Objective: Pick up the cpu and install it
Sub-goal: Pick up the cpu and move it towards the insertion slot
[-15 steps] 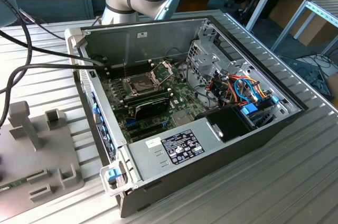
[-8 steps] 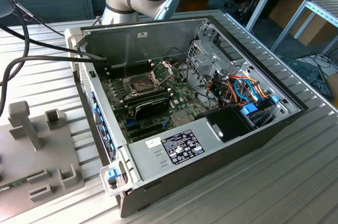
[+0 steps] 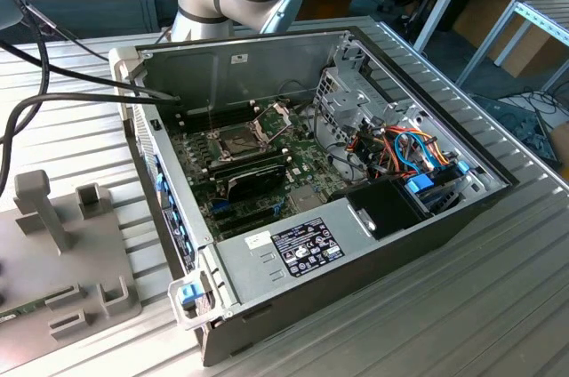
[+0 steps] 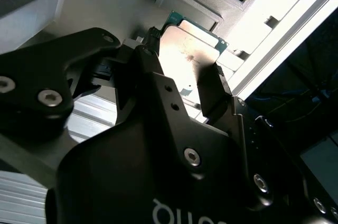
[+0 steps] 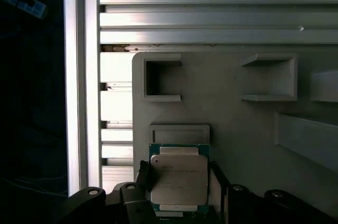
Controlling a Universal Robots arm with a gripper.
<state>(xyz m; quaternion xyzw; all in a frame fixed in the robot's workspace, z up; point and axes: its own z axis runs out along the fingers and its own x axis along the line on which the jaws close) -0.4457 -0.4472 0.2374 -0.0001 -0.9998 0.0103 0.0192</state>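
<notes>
In the exterior view, an open black desktop computer case lay on the ribbed aluminium table, its square motherboard socket uncovered with the hinged metal frame raised. A grey moulded fixture plate sat at the exterior view's left.

In the second wrist view, the black two-fingered gripper pinched the cpu, a small flat silver-grey chip on green backing, by two opposite edges.

In the first wrist view, the cpu sat between the fingers over the fixture plate; whether it was lifted clear could not be told.
</notes>
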